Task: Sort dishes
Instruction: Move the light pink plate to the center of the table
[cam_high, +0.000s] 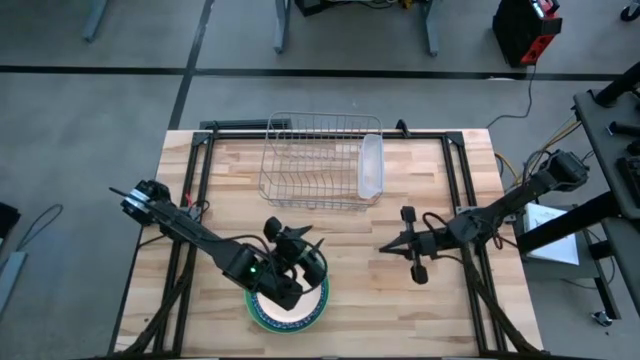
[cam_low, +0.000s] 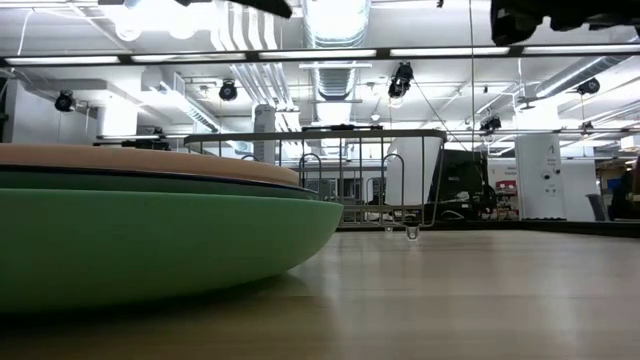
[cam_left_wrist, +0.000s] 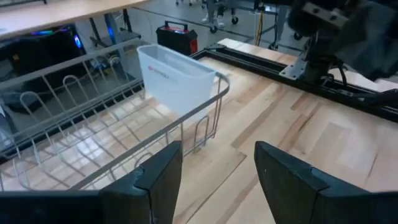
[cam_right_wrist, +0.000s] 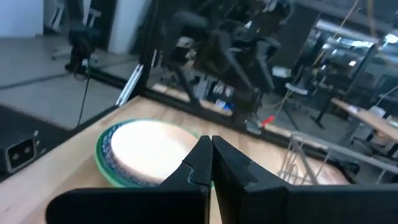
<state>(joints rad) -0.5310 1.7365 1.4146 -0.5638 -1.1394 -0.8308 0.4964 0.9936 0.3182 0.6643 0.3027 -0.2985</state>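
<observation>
The dishes (cam_high: 288, 308) sit in one stack at the table's near edge, under the left gripper (cam_high: 298, 248), whose jaws stand apart. They look stiff, smooth and breakable; I judge the rim is the best hold. The right gripper (cam_high: 384, 248) waits mid-table, jaws together.

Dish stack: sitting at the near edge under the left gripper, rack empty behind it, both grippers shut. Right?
Not quite. The left gripper is open; the left wrist view shows its fingers spread apart. Only the right gripper is shut. The rest holds: the high view shows the dish stack under the left gripper and the wire rack holding no dishes.
</observation>
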